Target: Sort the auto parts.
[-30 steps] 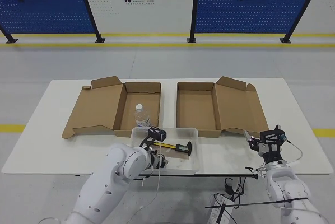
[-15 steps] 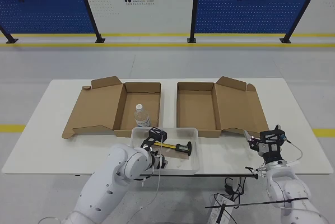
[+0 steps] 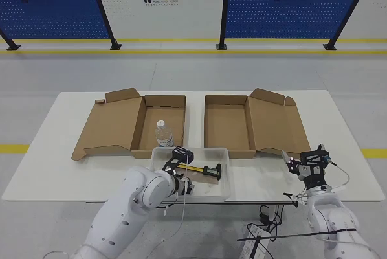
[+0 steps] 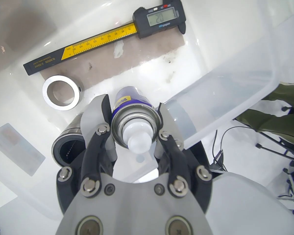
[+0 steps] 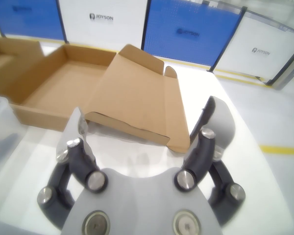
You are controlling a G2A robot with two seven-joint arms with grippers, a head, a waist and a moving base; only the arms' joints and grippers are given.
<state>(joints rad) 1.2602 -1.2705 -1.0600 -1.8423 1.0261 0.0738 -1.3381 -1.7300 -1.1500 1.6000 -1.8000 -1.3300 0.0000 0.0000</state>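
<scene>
My left gripper (image 4: 134,110) is inside the clear plastic bin (image 3: 224,154) at the table's front and is shut on a blue spray can (image 4: 133,103) with a white nozzle. Beside the can lie a steel ring (image 4: 61,92) and a dark metal cylinder sleeve (image 4: 68,143). A black and yellow digital caliper (image 4: 107,39) rests farther off on the bin floor, also seen as the caliper (image 3: 203,169) from above. My right gripper (image 5: 144,113) hangs open and empty over the table's front right (image 3: 290,162), near the right box's flap.
Two open cardboard boxes sit behind the bin: the left box (image 3: 148,126) holds a clear plastic bottle (image 3: 163,134), the right box (image 3: 227,126) shows a bare floor. Each box's lid flap lies flat outward. Blue fence panels stand beyond the table.
</scene>
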